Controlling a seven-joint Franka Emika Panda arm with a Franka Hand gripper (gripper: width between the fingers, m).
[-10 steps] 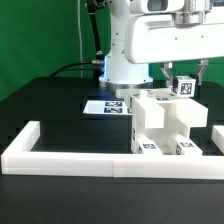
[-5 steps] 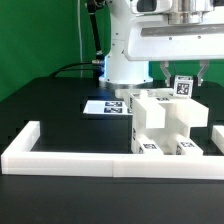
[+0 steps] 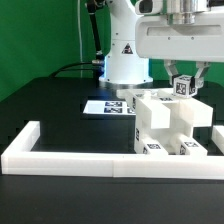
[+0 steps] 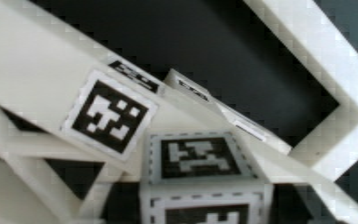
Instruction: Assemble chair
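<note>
The end effector (image 3: 185, 80) has its fingers closed on a small tagged cube just above the partly built chair (image 3: 158, 125). The chair stands on the table (image 3: 50, 110), pushed against the border wall (image 3: 70, 157) nearest the exterior camera, probably so the wall braces it while the piece is pressed or turned home. The cube sits square in the fingers, a tag facing the exterior camera. Its lower end blends into the white blocks, so I cannot tell whether it is seated.
</note>
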